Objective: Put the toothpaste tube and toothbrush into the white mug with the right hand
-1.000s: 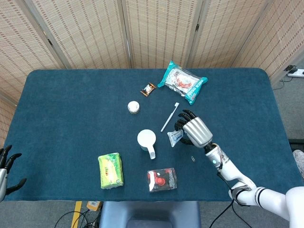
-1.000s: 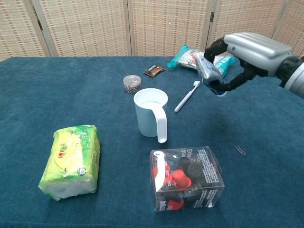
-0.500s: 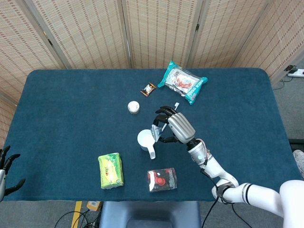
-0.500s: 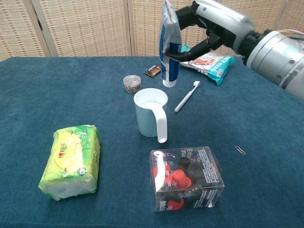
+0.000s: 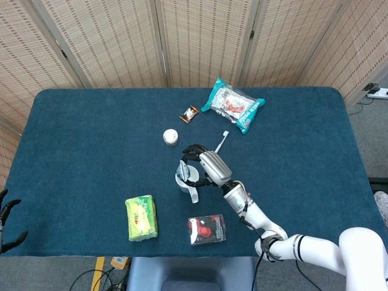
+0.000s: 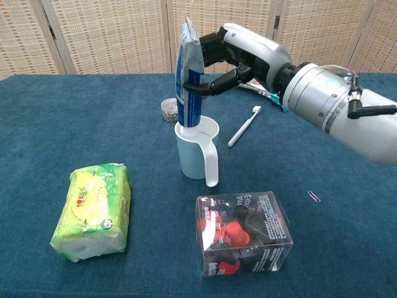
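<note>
Starting at the far left, the left hand point(image 5: 8, 219) is being seen only at the table edge in the head view, its fingers apart and holding nothing. Moving right, the toothpaste tube point(image 6: 188, 74) is being held upright by the right hand point(image 6: 239, 59), pinched high on its body between thumb and fingers, its lower end being lowered just inside the rim of the white mug point(image 6: 197, 149). Being soft and light, the tube is being judged likely to buckle if squeezed hard, so a gentle pinch at the stiffer upper part is being favoured; its glossy skin may be slipping easily. Further right, the toothbrush point(image 6: 243, 126) is lying flat on the table point(image 6: 74, 112), just beside the mug and apart from it. Being thin, stiff and light, it is being judged best taken at mid-handle.
</note>
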